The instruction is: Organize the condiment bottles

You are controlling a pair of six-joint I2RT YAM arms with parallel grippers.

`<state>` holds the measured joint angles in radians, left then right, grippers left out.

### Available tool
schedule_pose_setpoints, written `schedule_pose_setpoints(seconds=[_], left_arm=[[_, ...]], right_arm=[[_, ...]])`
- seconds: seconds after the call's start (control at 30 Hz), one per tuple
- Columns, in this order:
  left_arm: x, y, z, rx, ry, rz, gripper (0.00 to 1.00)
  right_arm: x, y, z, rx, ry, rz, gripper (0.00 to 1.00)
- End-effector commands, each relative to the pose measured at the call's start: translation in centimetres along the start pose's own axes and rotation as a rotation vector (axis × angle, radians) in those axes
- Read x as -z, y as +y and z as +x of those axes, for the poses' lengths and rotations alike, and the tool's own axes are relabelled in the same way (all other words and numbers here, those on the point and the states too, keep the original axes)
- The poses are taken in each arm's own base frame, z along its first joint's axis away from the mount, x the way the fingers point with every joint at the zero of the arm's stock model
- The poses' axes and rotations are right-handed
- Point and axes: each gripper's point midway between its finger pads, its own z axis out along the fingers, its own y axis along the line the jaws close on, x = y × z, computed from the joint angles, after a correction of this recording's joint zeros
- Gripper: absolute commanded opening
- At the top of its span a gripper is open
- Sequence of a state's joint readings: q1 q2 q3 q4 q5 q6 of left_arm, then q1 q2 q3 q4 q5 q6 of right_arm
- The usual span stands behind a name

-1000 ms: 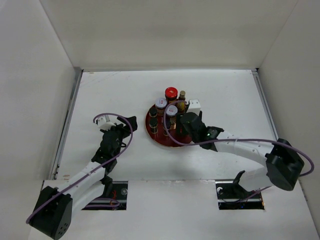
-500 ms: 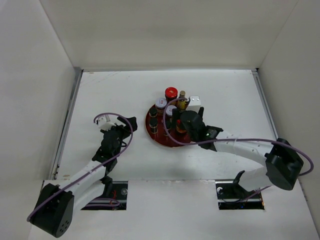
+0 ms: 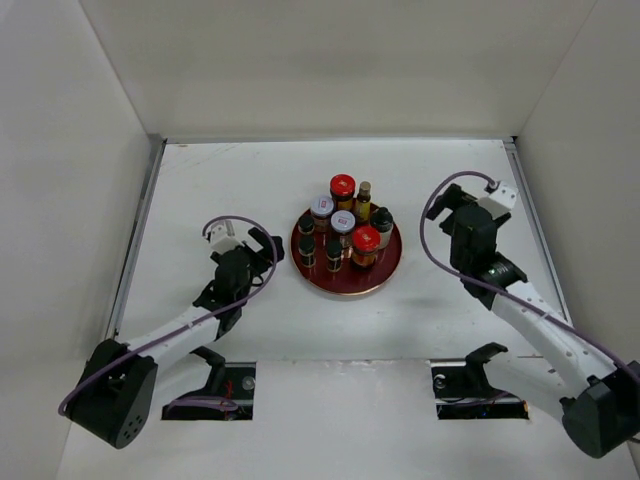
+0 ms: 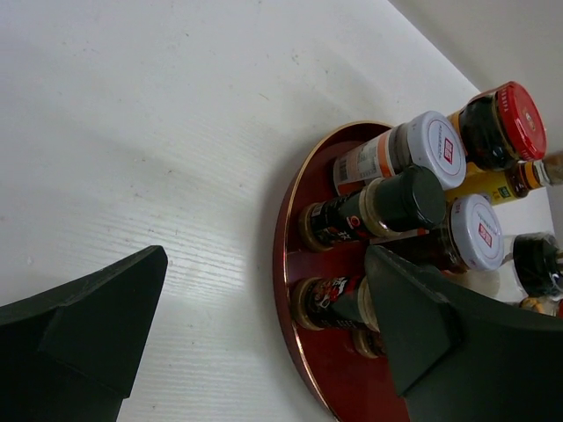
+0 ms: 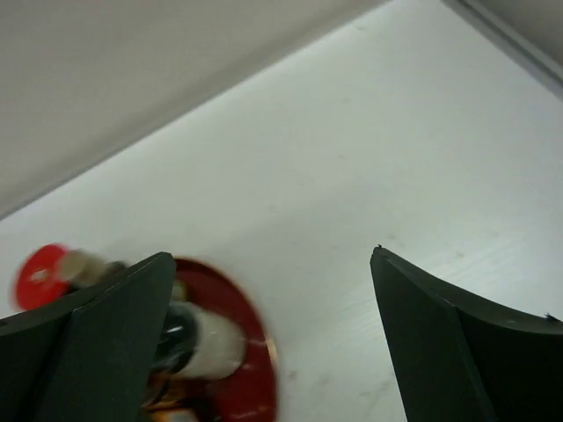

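Note:
The condiment bottles stand together on the round dark-red tray (image 3: 388, 272). A red-capped jar (image 3: 342, 186) and a slim yellowish bottle (image 3: 363, 201) are at the back. Two white-lidded jars (image 3: 321, 207) are in the middle, and a second red-capped jar (image 3: 365, 240) is at the front right. Small black-capped bottles (image 3: 307, 246) line the left side. My left gripper (image 3: 268, 247) is open and empty just left of the tray; its view shows the tray rim (image 4: 286, 264) and a black-capped bottle (image 4: 400, 200). My right gripper (image 3: 450, 203) is open and empty, well right of the tray.
White walls enclose the table on the left, back and right. The right wrist view is blurred and shows the tray's edge (image 5: 255, 374) and a red cap (image 5: 40, 277) at lower left. Bare table lies between the tray and the right gripper.
My right gripper has pulled back from over the tray to the right. A red-capped jar now shows at the tray's front right. My left gripper has moved slightly toward the tray.

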<state>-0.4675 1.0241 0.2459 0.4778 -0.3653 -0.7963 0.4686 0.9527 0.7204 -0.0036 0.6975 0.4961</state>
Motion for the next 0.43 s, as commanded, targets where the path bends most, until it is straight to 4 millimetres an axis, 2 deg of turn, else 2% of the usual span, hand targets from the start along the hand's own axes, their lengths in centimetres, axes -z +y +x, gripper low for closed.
schedule_pose_setpoints(seconds=[0.0, 0.1, 0.4], left_arm=[[-0.3, -1.9, -1.1, 0.003, -0.014, 0.033, 1.0], [-0.1, -2.0, -1.4, 0.006, -0.023, 0.035, 1.0], [0.4, -2.6, -1.6, 0.005, -0.034, 0.065, 1.0]], right_arm=[[-1.4, -3.2, 3.8, 0.004, 0.12, 0.069, 1.0], [-1.7, -4.1, 5.0, -0.03, 0.169, 0.082, 1.0], [-0.9, -4.9, 5.2, -0.032, 0.169, 0.11, 1.0]])
